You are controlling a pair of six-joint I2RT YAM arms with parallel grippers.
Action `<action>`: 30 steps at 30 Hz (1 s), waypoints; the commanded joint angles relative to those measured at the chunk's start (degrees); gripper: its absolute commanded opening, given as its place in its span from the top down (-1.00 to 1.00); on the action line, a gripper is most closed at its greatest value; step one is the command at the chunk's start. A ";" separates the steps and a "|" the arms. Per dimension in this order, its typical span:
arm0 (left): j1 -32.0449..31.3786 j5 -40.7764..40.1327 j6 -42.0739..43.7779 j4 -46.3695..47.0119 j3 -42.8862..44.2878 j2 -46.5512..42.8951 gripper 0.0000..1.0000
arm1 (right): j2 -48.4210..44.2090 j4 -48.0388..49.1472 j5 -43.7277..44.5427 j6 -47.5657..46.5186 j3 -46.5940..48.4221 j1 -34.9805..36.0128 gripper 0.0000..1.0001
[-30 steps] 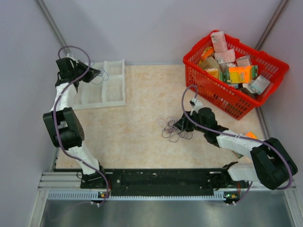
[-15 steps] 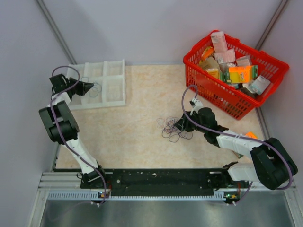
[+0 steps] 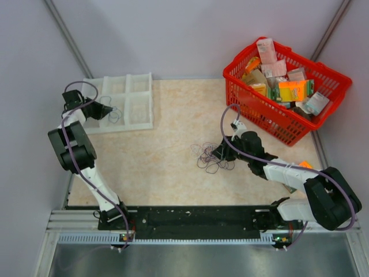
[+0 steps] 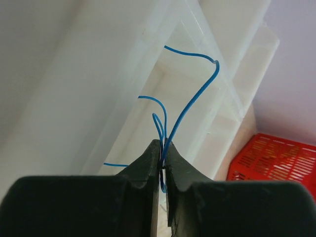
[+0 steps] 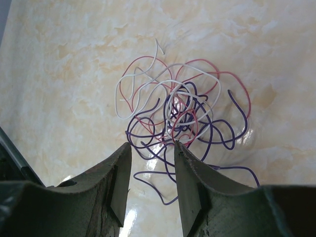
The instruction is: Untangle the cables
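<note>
Beige marbled surface (image 3: 161,144); red basket (image 3: 271,120) of packets at the far right, white tray (image 3: 151,98) with compartments at the far left.

Left claw (image 3: 107,109) hung over the left-hand compartments of the tray. In the wrist view its jaws stood nearly together, pinching one blue cable (image 4: 190,106). That cable's loops stood up and out from the grip, above the tray.

Right claw (image 5: 150,173) sat low at the right edge of the tangle of cables (image 3: 210,157), mid-surface, well apart from the tray. Jaws were part-way apart and gripped nothing. The tangle (image 5: 177,118) lay just beyond the tips: purple, pink-red and white strands looped through one another.

Handling, as judged: the wires look very thin and light, springy enough to hold a curve, and likely to slip from a loose pinch. Dragging one would probably pull the whole knot along.

Best hold: a free end or an outer loop, such as the white end at the far side, never the dense middle.
</note>
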 commanded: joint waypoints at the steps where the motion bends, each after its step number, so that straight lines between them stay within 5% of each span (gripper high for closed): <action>1: -2.26 -6.26 6.57 -6.52 5.26 -0.72 0.73 | 0.66 3.01 -0.77 0.23 0.20 0.41 0.21; 11: -3.67 -11.54 6.22 -8.20 4.13 -8.00 0.02 | 0.84 2.66 -0.77 0.14 0.55 0.41 0.21; 18: -6.48 -13.22 3.49 -3.72 -9.48 -24.95 -0.31 | 0.92 1.52 0.28 -0.56 0.81 0.41 0.21; 24: -27.44 -10.83 10.25 1.11 -24.16 -38.50 -0.32 | 3.21 -1.55 0.89 -1.88 3.09 0.33 -0.22; 30: -52.08 -17.68 13.87 6.11 -33.48 -38.08 -0.30 | 5.32 -2.88 0.54 -1.09 4.33 0.41 -0.21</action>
